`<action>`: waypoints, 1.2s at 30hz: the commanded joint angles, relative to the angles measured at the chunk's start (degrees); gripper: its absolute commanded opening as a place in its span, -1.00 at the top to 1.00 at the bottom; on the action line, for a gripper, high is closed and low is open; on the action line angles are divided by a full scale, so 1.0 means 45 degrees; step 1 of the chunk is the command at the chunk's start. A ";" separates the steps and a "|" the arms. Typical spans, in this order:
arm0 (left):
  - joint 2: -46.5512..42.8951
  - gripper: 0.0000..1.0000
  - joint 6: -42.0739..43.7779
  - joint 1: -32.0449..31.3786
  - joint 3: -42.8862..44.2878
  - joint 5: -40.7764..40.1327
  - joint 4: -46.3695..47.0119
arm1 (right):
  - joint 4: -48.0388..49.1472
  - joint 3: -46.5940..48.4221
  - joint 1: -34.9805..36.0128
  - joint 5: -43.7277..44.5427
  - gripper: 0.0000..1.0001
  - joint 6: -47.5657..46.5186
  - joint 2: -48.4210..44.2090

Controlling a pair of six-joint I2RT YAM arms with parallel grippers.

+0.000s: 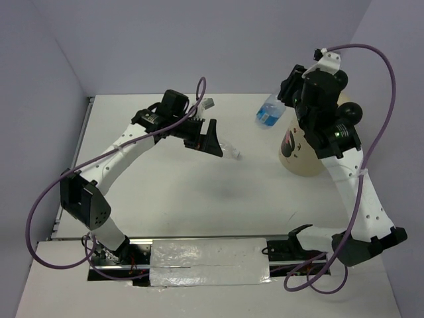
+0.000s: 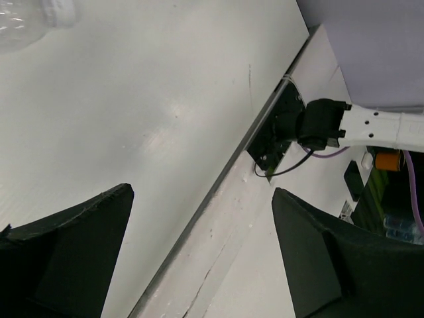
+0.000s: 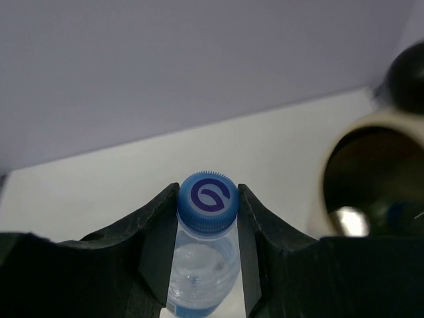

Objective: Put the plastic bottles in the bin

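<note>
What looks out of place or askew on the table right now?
Nothing spilled or damaged. A clear plastic bottle lies on its side on the white table, just beyond the open left pincer, ungripped. The right pincer holds the clear blue-capped plastic bottle squarely by its cap beside the cream rounded bin.

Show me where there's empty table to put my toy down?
The biggest bare patch is the middle of the table, bordered by the left gripper and the clear bottle by it, the bin, and the arm bases. The far right is crowded: the right gripper holds a blue-capped bottle near the bin.
</note>
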 commanded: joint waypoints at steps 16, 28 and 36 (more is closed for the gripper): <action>-0.0391 -0.99 0.0122 0.0916 -0.0017 0.0437 0.0250 | 1.3792 -0.5839 -0.0386 0.4536 0.47 -1.4450 -0.0436; -0.0274 -0.99 0.0318 0.1033 -0.0310 0.0437 0.0153 | 1.4772 -0.8245 -0.1032 0.5590 -0.94 -1.3691 -0.0631; 0.0563 -0.99 -0.0578 0.1189 0.0704 -0.1415 -0.0179 | 0.9737 -0.4733 -0.1012 0.3700 -1.00 -0.9656 -0.1354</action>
